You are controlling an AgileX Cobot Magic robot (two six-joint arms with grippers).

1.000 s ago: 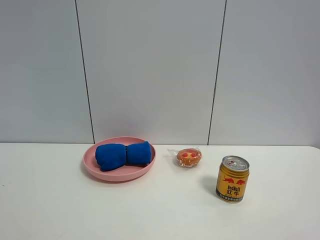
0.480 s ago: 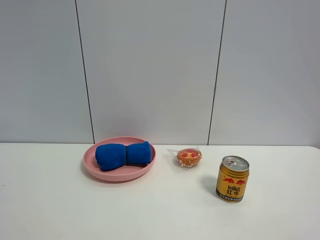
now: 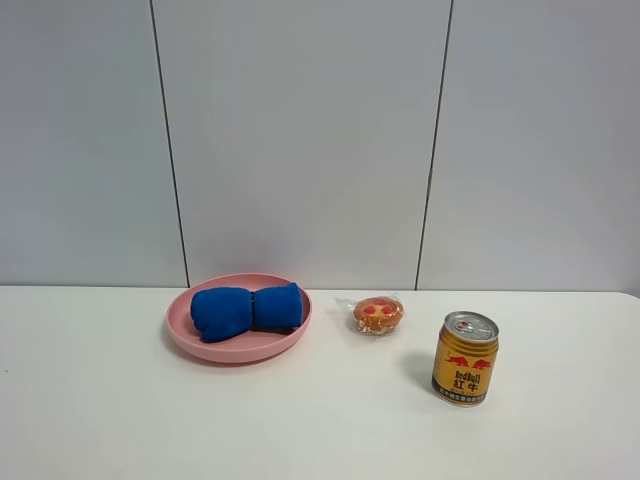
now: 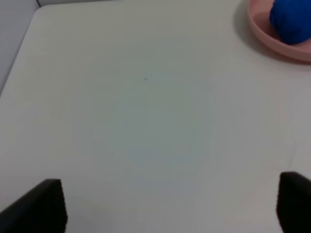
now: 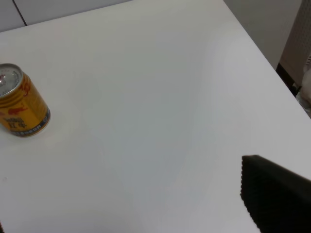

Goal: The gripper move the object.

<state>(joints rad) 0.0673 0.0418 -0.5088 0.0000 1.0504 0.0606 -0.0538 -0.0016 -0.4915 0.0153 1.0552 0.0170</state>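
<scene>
We see a white tabletop (image 3: 320, 420) carrying three things in a row toward its far edge. Nearest the left side sits a pink plate (image 3: 200, 345) with a rolled blue towel (image 3: 246, 309) lying in it. Just beside the plate, toward the middle, rests a small wrapped muffin (image 3: 378, 314). Nearer the right edge and a little closer to the front stands a gold Red Bull can (image 3: 465, 358), upright and apart from the muffin.

Our left gripper (image 4: 170, 206) hovers over bare tabletop with its dark fingers (image 4: 46, 206) spread wide, well apart from the plate. Of our right gripper, only one finger (image 5: 274, 196) shows, but the gripper stands wide open; the can lies well apart from it.
</scene>
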